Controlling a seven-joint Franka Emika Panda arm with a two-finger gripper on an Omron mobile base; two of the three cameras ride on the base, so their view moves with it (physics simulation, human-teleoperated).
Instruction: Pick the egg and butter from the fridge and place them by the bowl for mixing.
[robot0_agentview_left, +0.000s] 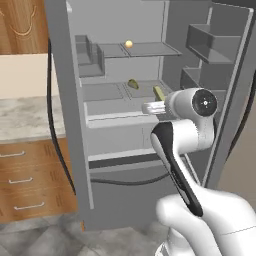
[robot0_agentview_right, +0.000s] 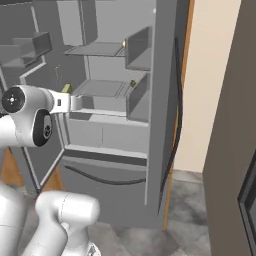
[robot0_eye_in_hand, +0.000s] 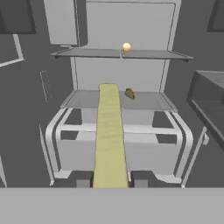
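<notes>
you have the butter (robot0_eye_in_hand: 109, 135) pinched between the gripper (robot0_eye_in_hand: 110, 183) tips, the stick jutting straight out ahead of the hand toward the open fridge (robot0_agentview_left: 120, 30). in the left base view its olive end (robot0_agentview_left: 159, 92) shows just above the wrist, in front of the middle shelf. the egg (robot0_agentview_left: 129, 44) sits on the upper shelf, well apart, and a small dark-yellow lump (robot0_eye_in_hand: 129, 93) lies on the middle shelf near the stick's far end. draw the hand straight back out, level, so the long stick does not catch the shelf edge or the door racks. keep the pinch firm; swing toward the bowl only once you are outside the door.
</notes>
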